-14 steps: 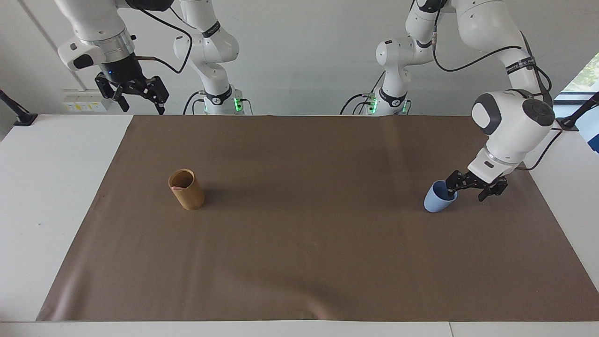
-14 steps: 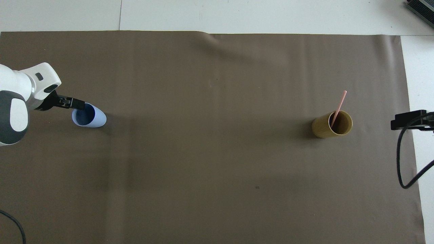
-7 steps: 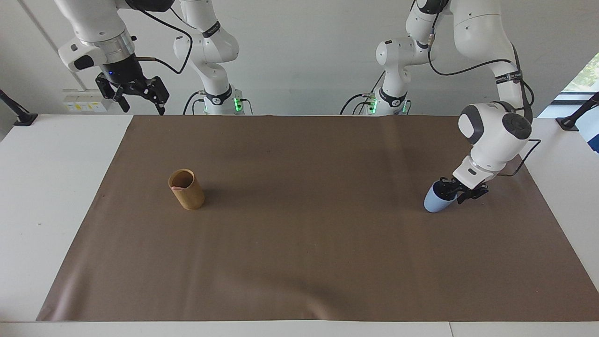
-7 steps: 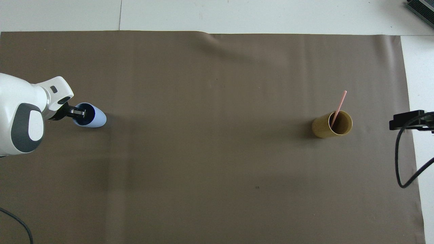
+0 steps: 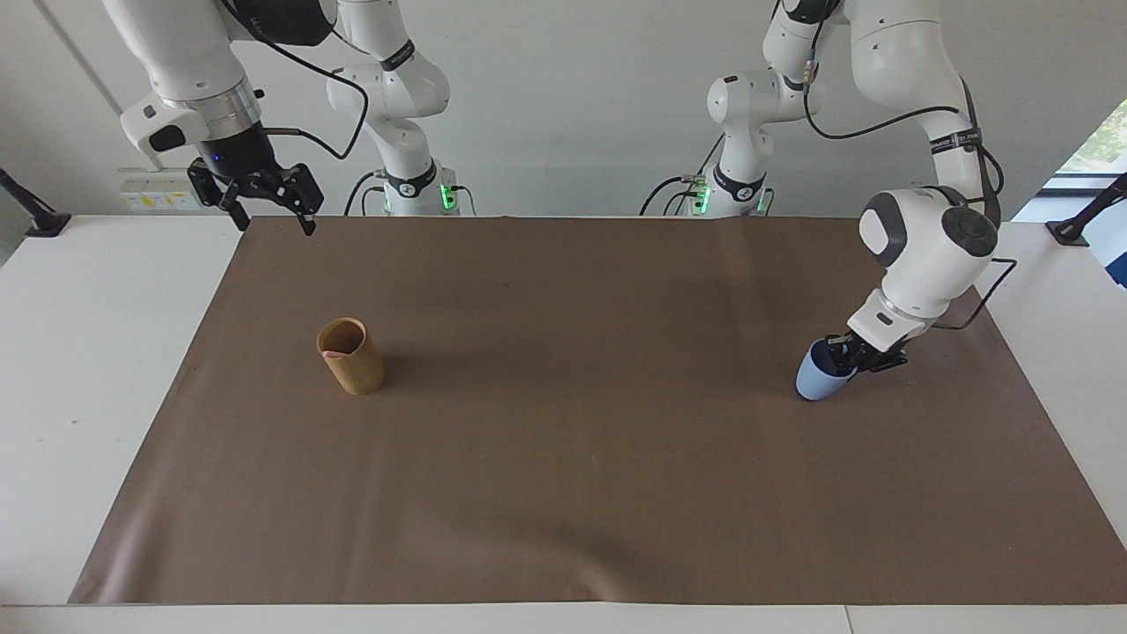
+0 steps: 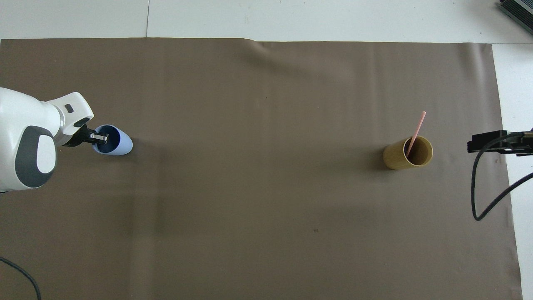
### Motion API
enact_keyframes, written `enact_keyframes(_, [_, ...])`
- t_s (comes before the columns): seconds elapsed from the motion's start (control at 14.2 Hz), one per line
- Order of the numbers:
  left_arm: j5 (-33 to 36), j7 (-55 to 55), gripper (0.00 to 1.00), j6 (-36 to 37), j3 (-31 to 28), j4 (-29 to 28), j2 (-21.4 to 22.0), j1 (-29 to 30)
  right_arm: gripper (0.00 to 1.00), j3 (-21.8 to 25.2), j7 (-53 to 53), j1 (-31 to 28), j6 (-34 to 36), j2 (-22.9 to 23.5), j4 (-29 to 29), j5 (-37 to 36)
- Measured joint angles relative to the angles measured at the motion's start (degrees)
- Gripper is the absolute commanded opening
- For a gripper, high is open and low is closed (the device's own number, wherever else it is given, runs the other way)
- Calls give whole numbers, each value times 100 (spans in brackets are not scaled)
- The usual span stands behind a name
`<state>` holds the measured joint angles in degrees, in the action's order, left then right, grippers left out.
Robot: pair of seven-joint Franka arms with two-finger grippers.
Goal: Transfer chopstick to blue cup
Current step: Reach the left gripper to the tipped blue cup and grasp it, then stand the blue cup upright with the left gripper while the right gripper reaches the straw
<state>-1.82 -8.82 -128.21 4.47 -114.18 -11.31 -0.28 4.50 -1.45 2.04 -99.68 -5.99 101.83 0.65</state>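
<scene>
Brown mat (image 5: 581,458) on white table (image 5: 97,352)

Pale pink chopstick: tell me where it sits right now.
The pale pink chopstick stands in the tall tan cylindrical cup on the brown mat, toward the right arm's end of the table, leaning out over the rim.

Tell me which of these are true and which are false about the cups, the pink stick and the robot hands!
1. A pink chopstick stands in the tan cup. True.
2. The blue cup is at the right arm's end of the table. False: it is at the left arm's end.
3. The left gripper is at the blue cup's rim. True.
4. The right gripper holds a chopstick. False: it is up in the air with nothing in it.
</scene>
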Motion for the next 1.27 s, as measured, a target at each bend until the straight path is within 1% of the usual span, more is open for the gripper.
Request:
enact_keyframes(0.21, [-4, 999, 0, 11, 19, -3, 16, -835, 100, -1, -1063, 1, -329, 178, 255, 87])
enact_keyframes(0.35, [-5, 1773, 0, 13, 31, -1, 29, -1419, 100, 1, -1739, -1, -652, 295, 446, 337])
enact_keyframes(0.63, [-5, 3201, 0, 14, 46, -2, 84, -2501, 100, 1, -2700, -1, -1284, 455, 798, 453])
enact_keyframes(0.78, [-5, 3571, 0, 11, 47, -7, 78, -2852, 100, 1, -3061, -2, -1634, 622, 856, 471])
enact_keyframes(0.99, [-5, 3849, 0, -23, 50, -15, 44, -3193, 100, 0, -3177, -1, -2047, 926, 869, 472])
enact_keyframes(1.13, [-6, 3915, 29, -54, 55, -16, 1, -3309, 100, 0, -3178, -1, -2253, 1062, 870, 506])
enact_keyframes(1.27, [-6, 3930, 86, -72, 46, -15, -7, -3322, 100, -1, -3178, 0, -2326, 1147, 870, 619])
